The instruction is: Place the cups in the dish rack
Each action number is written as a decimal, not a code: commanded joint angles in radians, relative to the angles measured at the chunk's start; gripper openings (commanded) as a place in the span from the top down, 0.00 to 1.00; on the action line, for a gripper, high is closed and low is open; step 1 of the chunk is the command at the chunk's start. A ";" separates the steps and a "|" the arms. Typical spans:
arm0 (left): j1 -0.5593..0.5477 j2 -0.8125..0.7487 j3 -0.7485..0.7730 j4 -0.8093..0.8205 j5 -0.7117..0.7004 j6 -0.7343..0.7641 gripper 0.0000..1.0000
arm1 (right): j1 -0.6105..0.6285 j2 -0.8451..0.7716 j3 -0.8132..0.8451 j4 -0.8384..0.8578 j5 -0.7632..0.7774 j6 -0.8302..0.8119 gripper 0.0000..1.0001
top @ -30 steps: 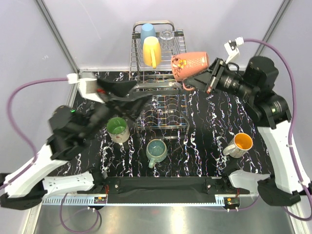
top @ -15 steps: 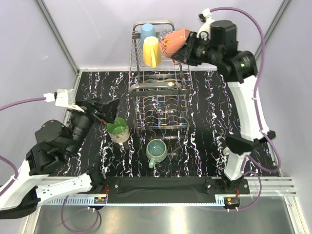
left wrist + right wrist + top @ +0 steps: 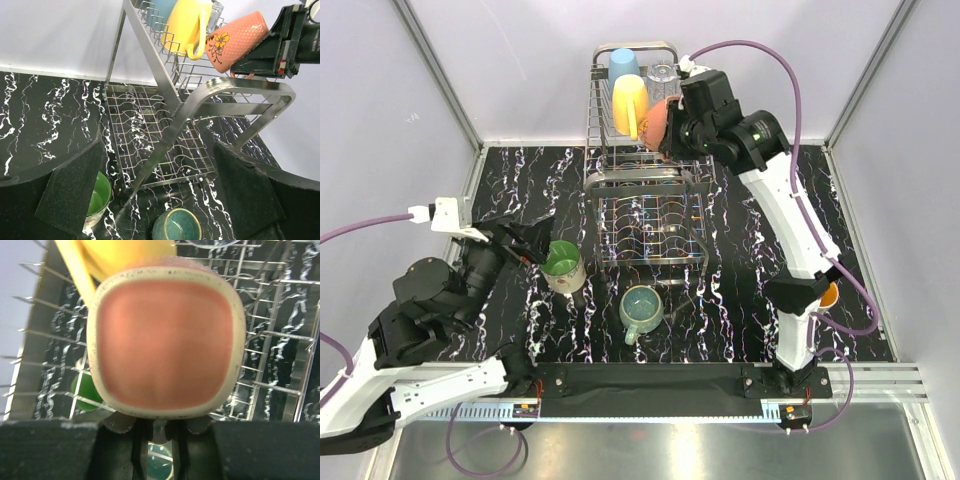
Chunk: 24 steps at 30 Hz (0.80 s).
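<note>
Pink mug (image 3: 235, 40), tilted at upper basket of rack (image 3: 645, 182) beside yellow mug (image 3: 630, 105), top ctr of overhead view, is pinched in narrow-set right gripper (image 3: 157, 430); left gripper (image 3: 528, 240), ctr-left, gapes wide w/ nothing held.

The right gripper (image 3: 674, 130) has carried the salmon-pink mug (image 3: 235, 40) to the top of the dish rack (image 3: 595, 100).

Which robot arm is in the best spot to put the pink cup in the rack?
Right. The right claw grips the pink cup at the top of the rack, beside the yellow cup. The left claw is held open high above the table.
</note>
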 commanded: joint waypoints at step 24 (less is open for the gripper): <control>-0.002 -0.004 -0.030 -0.029 -0.031 -0.053 0.01 | 0.058 -0.007 -0.036 0.183 0.226 -0.144 0.62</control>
